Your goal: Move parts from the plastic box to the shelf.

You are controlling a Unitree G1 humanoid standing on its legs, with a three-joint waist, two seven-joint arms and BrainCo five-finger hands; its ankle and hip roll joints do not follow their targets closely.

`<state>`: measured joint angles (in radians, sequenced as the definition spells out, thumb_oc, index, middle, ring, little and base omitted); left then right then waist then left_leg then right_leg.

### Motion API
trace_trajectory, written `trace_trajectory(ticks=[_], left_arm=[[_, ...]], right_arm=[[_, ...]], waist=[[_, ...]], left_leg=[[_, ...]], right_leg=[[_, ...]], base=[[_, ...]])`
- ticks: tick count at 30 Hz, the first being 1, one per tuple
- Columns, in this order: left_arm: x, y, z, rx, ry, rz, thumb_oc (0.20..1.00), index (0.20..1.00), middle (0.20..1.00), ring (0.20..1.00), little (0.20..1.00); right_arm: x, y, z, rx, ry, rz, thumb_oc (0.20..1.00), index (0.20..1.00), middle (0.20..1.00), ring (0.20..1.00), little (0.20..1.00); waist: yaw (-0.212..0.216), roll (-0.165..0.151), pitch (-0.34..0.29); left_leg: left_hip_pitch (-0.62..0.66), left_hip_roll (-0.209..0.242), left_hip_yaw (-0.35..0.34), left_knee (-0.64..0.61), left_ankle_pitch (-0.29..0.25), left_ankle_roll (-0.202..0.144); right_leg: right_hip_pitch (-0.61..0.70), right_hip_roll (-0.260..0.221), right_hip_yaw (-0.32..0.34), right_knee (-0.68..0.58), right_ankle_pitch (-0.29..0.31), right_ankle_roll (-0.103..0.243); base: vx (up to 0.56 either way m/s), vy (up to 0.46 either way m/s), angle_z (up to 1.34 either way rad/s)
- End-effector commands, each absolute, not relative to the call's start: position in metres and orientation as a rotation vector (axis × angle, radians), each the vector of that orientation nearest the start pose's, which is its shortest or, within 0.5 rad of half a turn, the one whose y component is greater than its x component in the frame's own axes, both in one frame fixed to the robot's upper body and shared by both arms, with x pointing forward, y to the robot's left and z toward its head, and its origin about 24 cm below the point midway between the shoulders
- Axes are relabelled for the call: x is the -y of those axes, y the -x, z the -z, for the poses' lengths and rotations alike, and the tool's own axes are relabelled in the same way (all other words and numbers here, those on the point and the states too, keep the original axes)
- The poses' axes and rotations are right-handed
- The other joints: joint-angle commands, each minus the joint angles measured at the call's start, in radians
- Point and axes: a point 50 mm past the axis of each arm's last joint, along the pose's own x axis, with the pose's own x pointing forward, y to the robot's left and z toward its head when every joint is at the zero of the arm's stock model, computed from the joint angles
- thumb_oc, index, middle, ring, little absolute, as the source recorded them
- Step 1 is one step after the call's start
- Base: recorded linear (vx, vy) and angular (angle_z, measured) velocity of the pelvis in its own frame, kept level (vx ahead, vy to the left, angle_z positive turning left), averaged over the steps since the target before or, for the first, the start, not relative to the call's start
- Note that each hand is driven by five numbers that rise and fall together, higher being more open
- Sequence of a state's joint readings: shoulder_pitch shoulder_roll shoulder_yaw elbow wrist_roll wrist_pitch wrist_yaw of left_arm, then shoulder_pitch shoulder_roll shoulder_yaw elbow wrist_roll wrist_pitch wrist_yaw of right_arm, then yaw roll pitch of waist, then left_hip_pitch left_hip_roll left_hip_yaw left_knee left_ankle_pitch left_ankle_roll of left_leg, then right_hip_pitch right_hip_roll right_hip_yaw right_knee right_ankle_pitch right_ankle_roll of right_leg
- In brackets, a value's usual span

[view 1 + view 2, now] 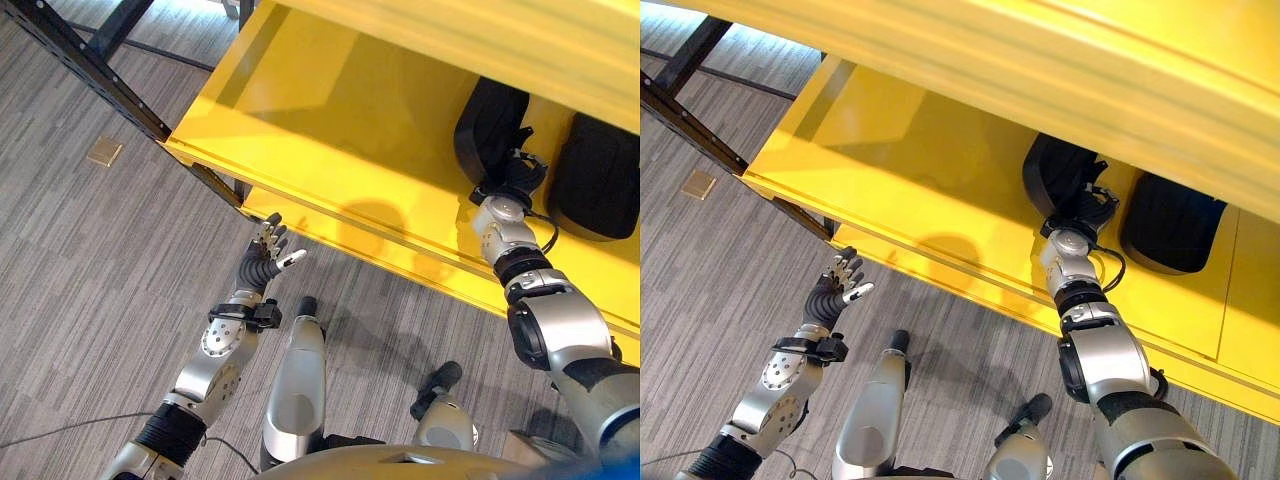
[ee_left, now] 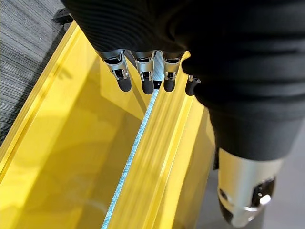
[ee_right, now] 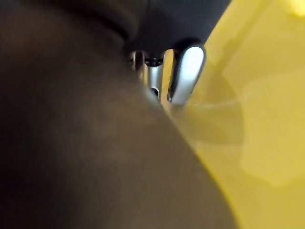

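Right hand [image 1: 1072, 205] on shelf [image 1: 330, 130], fingers unreadable; left hand [image 1: 268, 250] loosely spread.

The left robot hand [image 2: 157, 43], its dark-tipped fingers [image 2: 124, 81] straight and holding nothing, hangs in front of the yellow shelf [image 2: 62, 157], grey floor [image 2: 24, 52] beside it.

The right robot hand [image 1: 505, 170] reaches into the yellow shelf [image 1: 330, 130], its fingers hidden against a black part [image 1: 485, 125]; another black part [image 1: 600, 175] is cut off.
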<state>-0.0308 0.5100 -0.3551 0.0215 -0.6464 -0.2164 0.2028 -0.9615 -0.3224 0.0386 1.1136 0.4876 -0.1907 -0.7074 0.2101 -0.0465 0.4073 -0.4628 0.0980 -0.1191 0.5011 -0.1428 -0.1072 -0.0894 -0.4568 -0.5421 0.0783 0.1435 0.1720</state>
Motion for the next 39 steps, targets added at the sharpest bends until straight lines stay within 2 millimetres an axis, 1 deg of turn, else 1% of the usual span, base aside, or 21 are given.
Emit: trace_trajectory(ticks=[1,3,4,5,6,22,25,28,29,30,34,37,38,39], left_arm=[[-0.175,-0.25,-0.068,0.129,0.189,0.1,1.0,1.0,1.0,1.0,1.0],[-0.175,-0.25,-0.069,0.132,0.188,0.101,1.0,1.0,1.0,1.0,1.0],[-0.175,-0.25,-0.069,0.136,0.189,0.1,1.0,1.0,1.0,1.0,1.0],[-0.175,-0.251,-0.07,0.14,0.189,0.103,1.0,1.0,1.0,1.0,1.0],[-0.175,-0.251,-0.071,0.145,0.192,0.099,1.0,1.0,1.0,1.0,1.0],[-0.178,-0.251,-0.068,0.141,0.202,0.077,1.0,1.0,1.0,1.0,1.0],[-0.178,-0.251,-0.068,0.14,0.203,0.074,1.0,1.0,1.0,1.0,1.0],[-0.179,-0.251,-0.067,0.14,0.206,0.068,1.0,1.0,1.0,1.0,1.0],[-0.179,-0.251,-0.067,0.139,0.206,0.068,1.0,1.0,1.0,1.0,1.0],[-0.18,-0.251,-0.068,0.143,0.206,0.063,1.0,1.0,1.0,1.0,1.0],[-0.181,-0.252,-0.07,0.158,0.207,0.053,1.0,1.0,1.0,1.0,1.0],[-0.181,-0.252,-0.071,0.163,0.203,0.047,1.0,1.0,1.0,1.0,1.0],[-0.182,-0.252,-0.072,0.169,0.204,0.039,1.0,1.0,1.0,1.0,1.0],[-0.182,-0.252,-0.072,0.168,0.204,0.039,1.0,1.0,1.0,1.0,1.0]], right_arm=[[0.248,-0.392,-0.15,0.068,-0.168,0.824,0.2,0.2,0.2,0.2,0.2],[0.247,-0.393,-0.151,0.07,-0.154,0.818,0.2,0.2,0.2,0.2,0.2],[0.246,-0.393,-0.152,0.076,-0.13,0.812,0.316,0.316,0.316,0.316,0.316],[0.245,-0.394,-0.153,0.079,-0.101,0.801,0.548,0.548,0.548,0.548,0.548],[0.239,-0.396,-0.156,0.096,-0.093,0.773,1.0,1.0,1.0,1.0,1.0],[0.218,-0.396,-0.166,0.206,-0.096,0.69,1.0,1.0,1.0,1.0,1.0],[0.216,-0.395,-0.171,0.234,-0.103,0.685,1.0,1.0,1.0,1.0,1.0],[0.207,-0.392,-0.18,0.305,-0.104,0.658,1.0,1.0,1.0,1.0,1.0],[0.207,-0.391,-0.18,0.305,-0.104,0.659,1.0,1.0,1.0,1.0,1.0],[0.202,-0.388,-0.185,0.347,-0.096,0.64,1.0,1.0,1.0,1.0,1.0],[0.196,-0.379,-0.196,0.445,-0.101,0.629,1.0,1.0,1.0,1.0,1.0],[0.192,-0.368,-0.201,0.51,-0.099,0.628,1.0,1.0,1.0,1.0,1.0],[0.191,-0.362,-0.204,0.549,-0.098,0.632,1.0,1.0,1.0,1.0,1.0],[0.191,-0.362,-0.204,0.548,-0.098,0.633,1.0,1.0,1.0,1.0,1.0]], waist=[[0.022,0.038,0.017],[0.023,0.04,0.019],[0.023,0.04,0.019],[0.023,0.04,0.02],[0.023,0.041,0.021],[0.004,0.035,0.021],[0.001,0.034,0.02],[-0.004,0.032,0.021],[-0.004,0.032,0.02],[-0.008,0.03,0.02],[-0.016,0.026,0.02],[-0.022,0.023,0.018],[-0.026,0.021,0.016],[-0.026,0.021,0.015]], left_leg=[[0.113,-0.015,0.03,-0.204,0.068,0.071],[0.111,-0.016,0.028,-0.202,0.068,0.072],[0.11,-0.018,0.028,-0.201,0.068,0.072],[0.109,-0.019,0.029,-0.202,0.067,0.073],[0.104,-0.021,0.031,-0.196,0.066,0.073],[0.103,-0.018,0.036,-0.198,0.068,0.073],[0.102,-0.018,0.037,-0.198,0.068,0.074],[0.101,-0.017,0.037,-0.194,0.067,0.074],[0.101,-0.017,0.037,-0.194,0.067,0.074],[0.102,-0.017,0.037,-0.196,0.067,0.075],[0.103,-0.015,0.039,-0.193,0.065,0.075],[0.103,-0.014,0.039,-0.191,0.063,0.076],[0.104,-0.013,0.04,-0.191,0.062,0.077],[0.104,-0.013,0.04,-0.19,0.062,0.077]], right_leg=[[0.018,-0.01,0.054,0.129,0.044,0.066],[0.018,-0.01,0.054,0.128,0.044,0.066],[0.019,-0.01,0.055,0.127,0.045,0.066],[0.018,-0.01,0.054,0.127,0.045,0.066],[0.015,-0.011,0.056,0.128,0.044,0.065],[0.009,-0.008,0.067,0.131,0.045,0.061],[0.008,-0.008,0.067,0.132,0.048,0.063],[0.006,-0.008,0.068,0.134,0.048,0.062],[0.006,-0.008,0.068,0.134,0.048,0.062],[0.006,-0.008,0.069,0.133,0.051,0.063],[0.003,-0.01,0.071,0.137,0.051,0.063],[0.005,-0.009,0.071,0.138,0.048,0.064],[0.006,-0.009,0.071,0.138,0.047,0.064],[0.006,-0.009,0.071,0.138,0.047,0.064]], base=[[0.0,0.0,0.0],[0.0,0.0,0.0],[0.0,0.0,0.0],[0.0,0.0,0.0],[0.0,0.0,0.0],[0.0,0.0,0.0],[0.0,0.0,0.0],[0.0,0.0,0.0],[0.0,0.0,0.0],[0.0,0.0,0.0],[0.0,0.0,0.0],[0.0,0.0,0.0],[0.0,0.0,0.0],[0.0,0.0,0.0]])
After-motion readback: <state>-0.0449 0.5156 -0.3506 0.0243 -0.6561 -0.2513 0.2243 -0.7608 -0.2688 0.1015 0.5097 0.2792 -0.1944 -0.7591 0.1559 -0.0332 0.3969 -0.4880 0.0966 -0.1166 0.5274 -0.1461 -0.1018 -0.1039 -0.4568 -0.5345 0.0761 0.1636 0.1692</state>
